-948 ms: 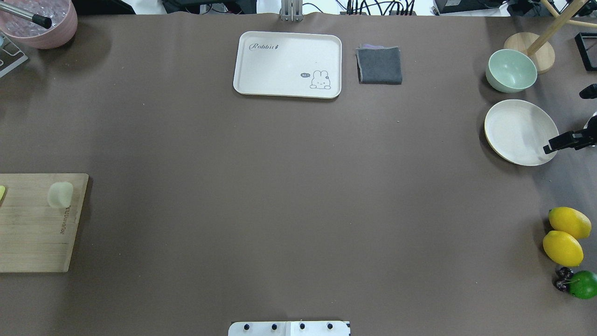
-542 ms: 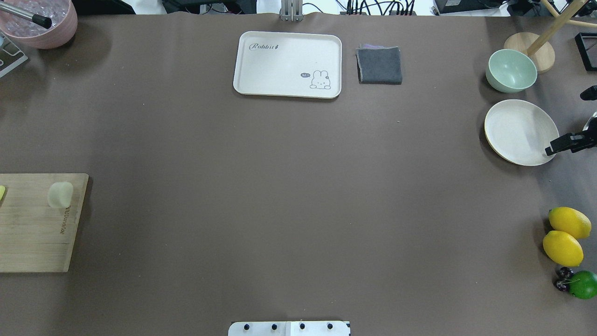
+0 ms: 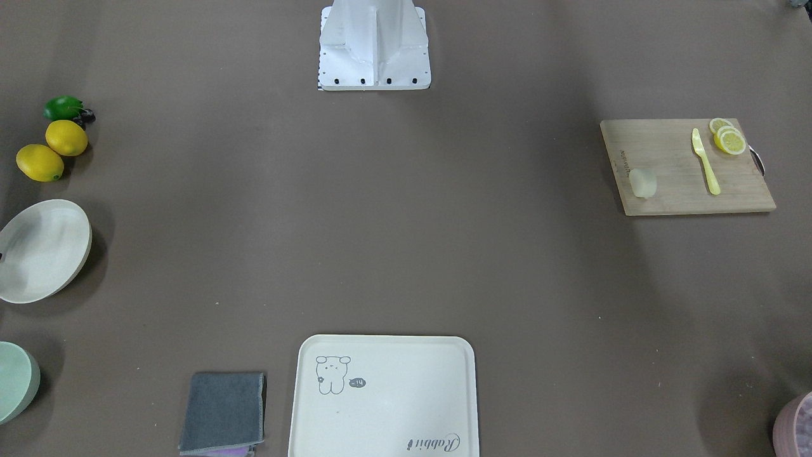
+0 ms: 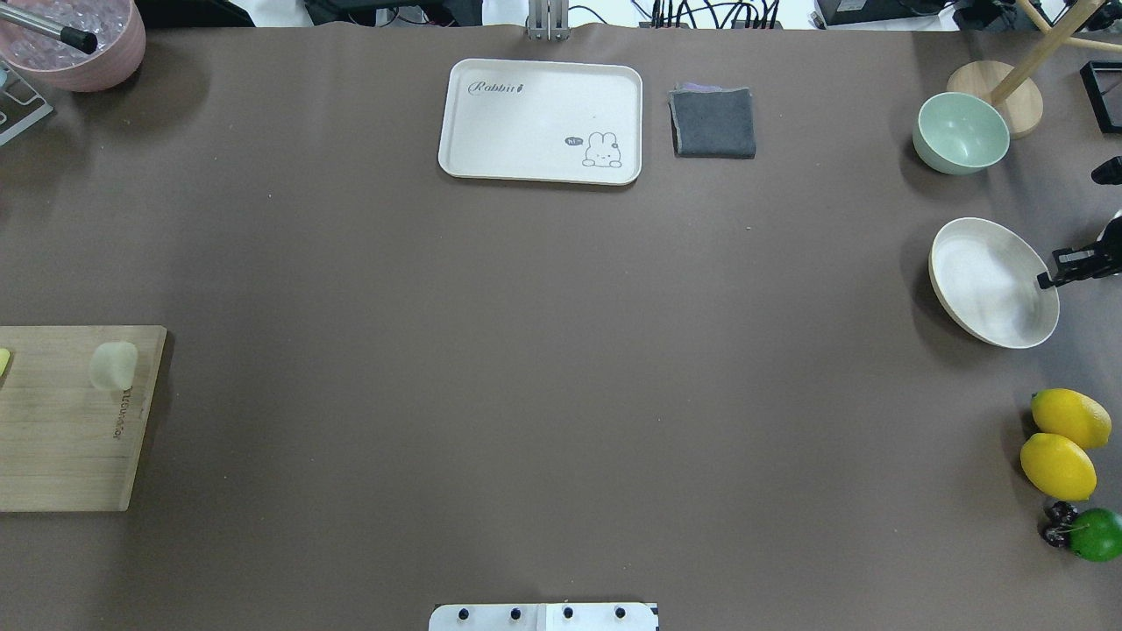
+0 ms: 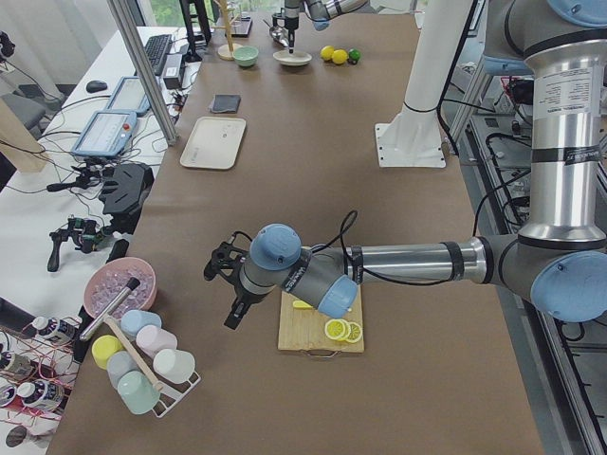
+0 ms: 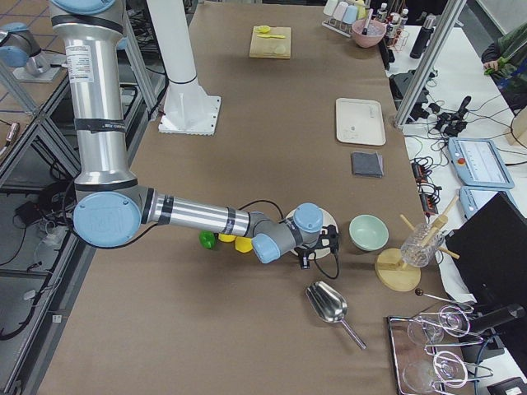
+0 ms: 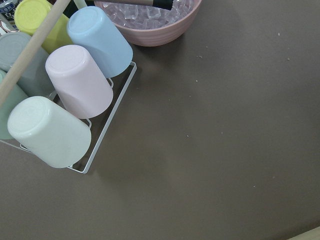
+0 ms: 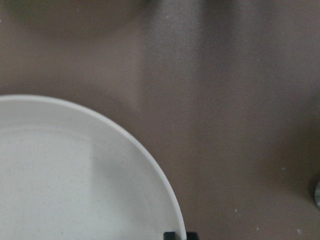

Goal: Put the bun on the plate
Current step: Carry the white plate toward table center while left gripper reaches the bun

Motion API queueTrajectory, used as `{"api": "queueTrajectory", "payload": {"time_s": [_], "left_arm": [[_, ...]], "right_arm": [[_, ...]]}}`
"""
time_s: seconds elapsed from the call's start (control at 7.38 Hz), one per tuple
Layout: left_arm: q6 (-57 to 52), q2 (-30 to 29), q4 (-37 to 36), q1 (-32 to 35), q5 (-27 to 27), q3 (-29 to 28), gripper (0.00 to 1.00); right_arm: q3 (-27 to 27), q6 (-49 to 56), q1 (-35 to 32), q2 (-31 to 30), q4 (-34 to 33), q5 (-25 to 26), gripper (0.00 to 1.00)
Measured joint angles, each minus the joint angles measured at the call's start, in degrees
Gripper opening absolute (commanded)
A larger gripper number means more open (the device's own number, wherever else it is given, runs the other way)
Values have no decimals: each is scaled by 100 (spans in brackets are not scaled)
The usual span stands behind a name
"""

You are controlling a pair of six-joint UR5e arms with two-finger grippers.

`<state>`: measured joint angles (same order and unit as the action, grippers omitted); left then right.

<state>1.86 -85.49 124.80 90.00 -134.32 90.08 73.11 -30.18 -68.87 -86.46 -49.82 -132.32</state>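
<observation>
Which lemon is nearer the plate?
The lemon farther from the lime; the other lemon sits between it and the lime, farther from the plate.

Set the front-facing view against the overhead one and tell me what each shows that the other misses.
Front-facing only: the lemon slices at the far end of the cutting board, which the overhead view crops. Overhead only: the right hand at the rim of the plate, and the wooden stand behind the green bowl. Both: the bun, plate, tray, grey cloth, lemons and green bowl.
</observation>
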Motion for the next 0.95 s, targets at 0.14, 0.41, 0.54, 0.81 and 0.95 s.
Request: {"api": "queueTrajectory", "payload": {"time_s": [0.14,0.41,0.54,0.81,0.95], "left_arm": [[1,15,0,0,-2,5,98],[6,22,0,3,1,14,98],[7,23,0,6,0,16,98],[13,24,0,4,-5,-9,98],[15,24,0,1,-6,-29,98]], "right_arm": [[46,-196,-1,12,2,-15,0],[212,-579,-60,49,-1,-215,0],[280,-744,-150,109,-1,-501,0],[601,-1274,-155,408,-2,-953,0],[969,-1858,98,608,-2,-976,0]]}}
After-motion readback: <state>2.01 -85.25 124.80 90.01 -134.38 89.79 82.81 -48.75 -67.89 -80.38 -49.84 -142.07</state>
